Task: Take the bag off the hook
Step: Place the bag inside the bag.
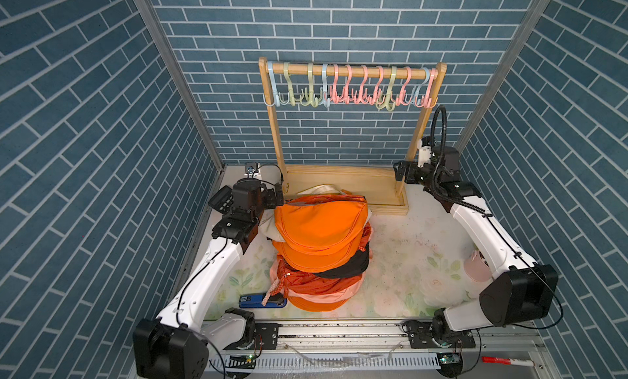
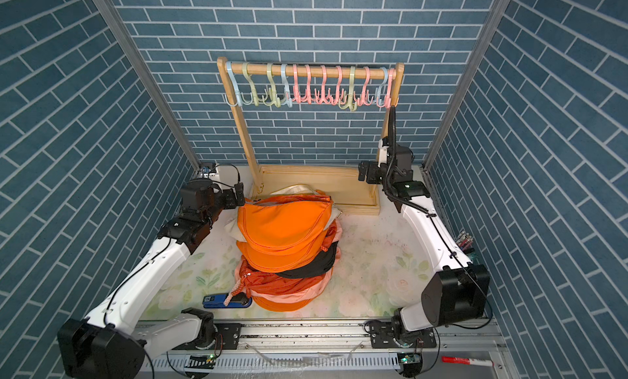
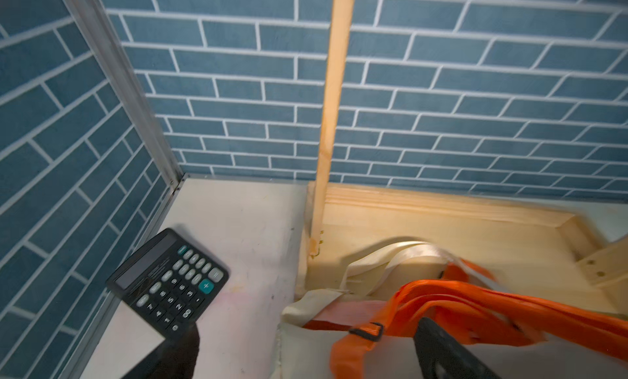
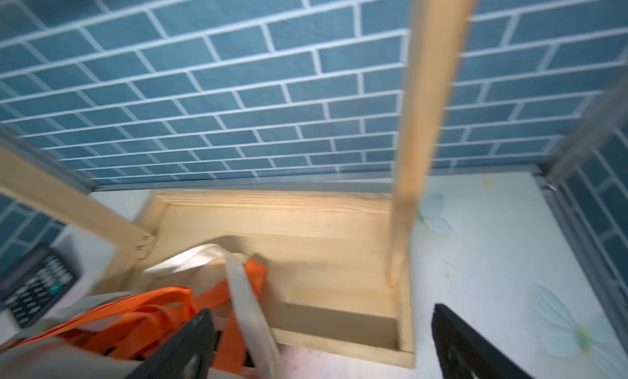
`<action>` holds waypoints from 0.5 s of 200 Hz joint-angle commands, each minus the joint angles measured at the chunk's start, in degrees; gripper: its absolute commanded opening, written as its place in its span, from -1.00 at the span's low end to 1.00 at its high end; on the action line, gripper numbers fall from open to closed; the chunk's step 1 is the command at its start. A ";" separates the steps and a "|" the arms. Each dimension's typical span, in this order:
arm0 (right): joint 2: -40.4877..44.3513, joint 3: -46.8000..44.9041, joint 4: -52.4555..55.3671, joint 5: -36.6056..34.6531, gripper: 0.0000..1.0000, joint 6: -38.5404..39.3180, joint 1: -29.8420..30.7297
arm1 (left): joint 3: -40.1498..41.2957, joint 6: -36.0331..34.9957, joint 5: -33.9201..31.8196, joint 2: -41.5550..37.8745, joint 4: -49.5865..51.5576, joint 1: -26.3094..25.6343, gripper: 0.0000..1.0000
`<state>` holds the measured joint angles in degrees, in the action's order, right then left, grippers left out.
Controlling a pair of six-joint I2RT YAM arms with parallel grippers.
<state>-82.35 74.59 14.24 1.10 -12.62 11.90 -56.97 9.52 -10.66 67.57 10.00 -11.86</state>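
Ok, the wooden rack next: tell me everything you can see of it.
The wooden rack is pale, unpainted timber: two uprights, a round top bar and a shallow tray-like base with a raised rim. It stands upright at the back of the table, in front of the brick-patterned wall. Pastel blue, green and pink plastic hooks hang along the bar, all empty. A cream strap and an orange strap from the piled bags lie across the base's front.
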 commanded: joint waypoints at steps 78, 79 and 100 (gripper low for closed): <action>9.39 -39.48 -35.67 -21.58 0.98 6.53 -6.59 | 16.80 -6.63 -6.23 6.71 -18.80 5.31 0.99; 9.35 -39.72 -35.99 -21.58 0.98 6.59 -6.65 | 16.80 -6.67 -6.14 6.84 -18.92 5.33 0.99; 6.85 -43.23 -41.73 -21.55 0.98 7.15 -7.45 | 20.33 -7.73 -5.69 8.91 -24.86 5.53 0.99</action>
<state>-73.78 33.95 -15.31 -17.82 -8.21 5.23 -39.55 3.84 -16.86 74.67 -5.98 -6.90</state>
